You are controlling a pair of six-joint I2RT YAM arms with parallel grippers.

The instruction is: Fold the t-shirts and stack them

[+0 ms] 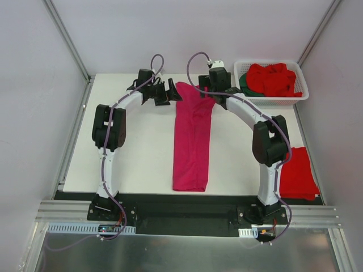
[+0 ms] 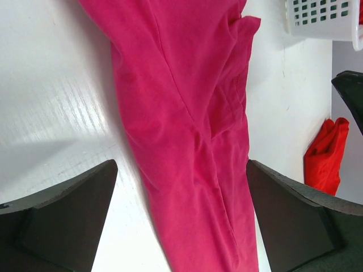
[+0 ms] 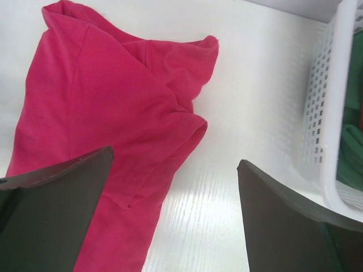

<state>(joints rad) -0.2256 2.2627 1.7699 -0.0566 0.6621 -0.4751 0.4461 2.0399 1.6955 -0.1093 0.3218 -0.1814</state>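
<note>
The magenta-pink t-shirt (image 1: 191,139) lies folded into a long narrow strip down the table's middle; it also shows in the left wrist view (image 2: 181,130) and the right wrist view (image 3: 96,124). My left gripper (image 1: 172,92) is open, just left of the strip's far end, its jaws straddling the cloth without touching. My right gripper (image 1: 207,90) is open at the far end's right side, above the sleeve (image 3: 190,136). A folded red t-shirt (image 1: 298,173) lies at the near right. More red shirts (image 1: 275,78) and a dark green one (image 1: 245,84) sit in the basket.
The white slotted basket (image 1: 300,95) stands at the far right corner, close to my right gripper; its wall shows in the right wrist view (image 3: 326,130). Grey walls and metal posts enclose the white table (image 1: 142,153).
</note>
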